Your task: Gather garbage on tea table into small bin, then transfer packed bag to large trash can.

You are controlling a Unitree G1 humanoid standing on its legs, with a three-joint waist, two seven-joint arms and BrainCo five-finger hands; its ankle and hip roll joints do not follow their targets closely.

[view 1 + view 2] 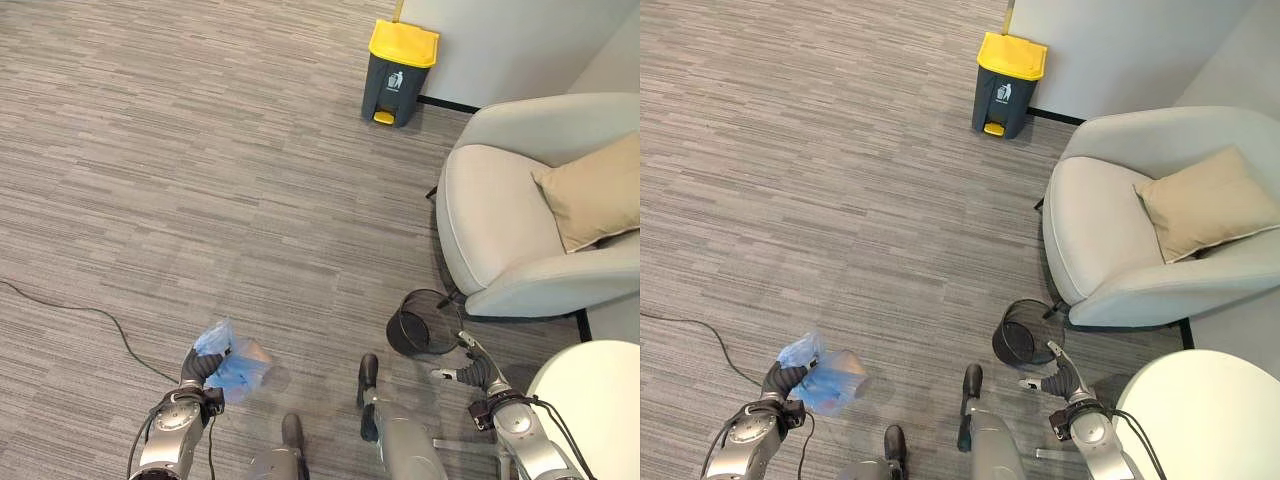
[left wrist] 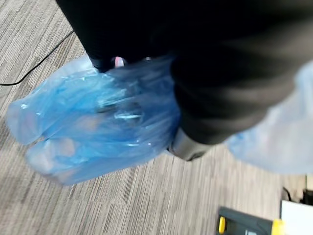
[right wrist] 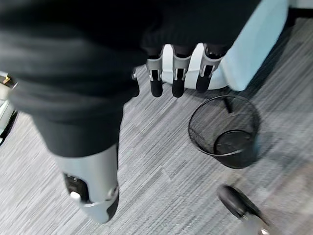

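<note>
A filled blue plastic bag [image 1: 228,362] hangs above the carpet at the lower left, bunched in my left hand [image 1: 198,368], which is shut on it. In the left wrist view the blue bag [image 2: 93,127] bulges past the hand's dark cover. The large grey trash can with a yellow lid [image 1: 399,72] stands far ahead by the wall, lid down. The small black mesh bin [image 1: 420,324] stands on the floor beside the armchair with no liner in it. My right hand [image 1: 468,373] hovers just right of the bin, its fingers [image 3: 177,81] straight and holding nothing.
A light grey armchair [image 1: 500,230] with a tan cushion [image 1: 592,192] fills the right side. The white round tea table [image 1: 590,400] shows at the lower right corner. Open carpet [image 1: 250,180] stretches between me and the yellow-lidded can.
</note>
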